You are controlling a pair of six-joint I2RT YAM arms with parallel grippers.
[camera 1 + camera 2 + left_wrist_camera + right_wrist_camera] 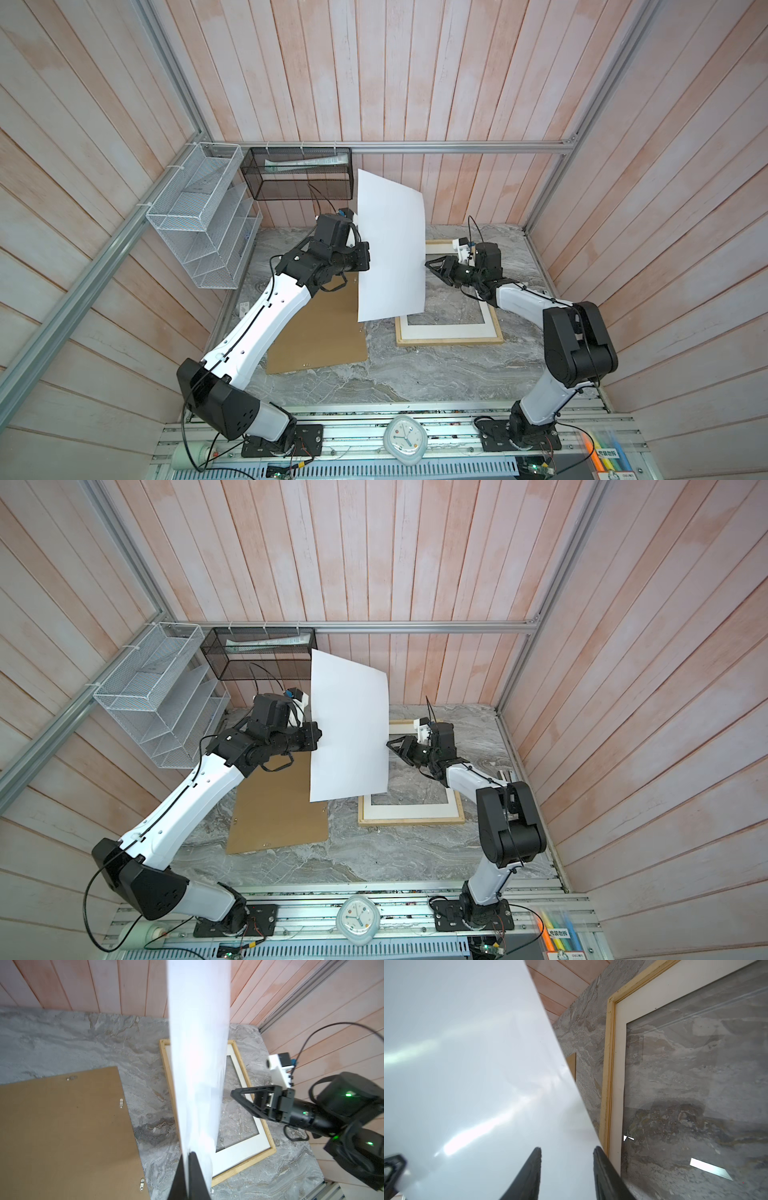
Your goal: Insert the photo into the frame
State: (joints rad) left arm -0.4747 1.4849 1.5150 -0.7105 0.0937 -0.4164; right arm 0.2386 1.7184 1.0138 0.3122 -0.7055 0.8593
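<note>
Currently, above the marble table (415, 374), the photo (390, 249) is hanging upright, white back showing, between the brown backing board (320, 340) at 9 o'clock and the frame (449, 341) lying flat at 3 o'clock. The left gripper (188, 1154) is clamping its 9 o'clock edge. The right gripper (566, 1148) is sitting at its 3 o'clock edge, jaws parted, gripping nothing.

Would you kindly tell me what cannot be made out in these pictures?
- The photo: its printed side; every view shows only white.
- The frame: its side nearer the backing board, in both top views; the photo covers most of it.
- The backing board, left wrist view: cut off by the picture's edges.
- The papers in the black mesh basket, both top views: print too small to read.
</note>
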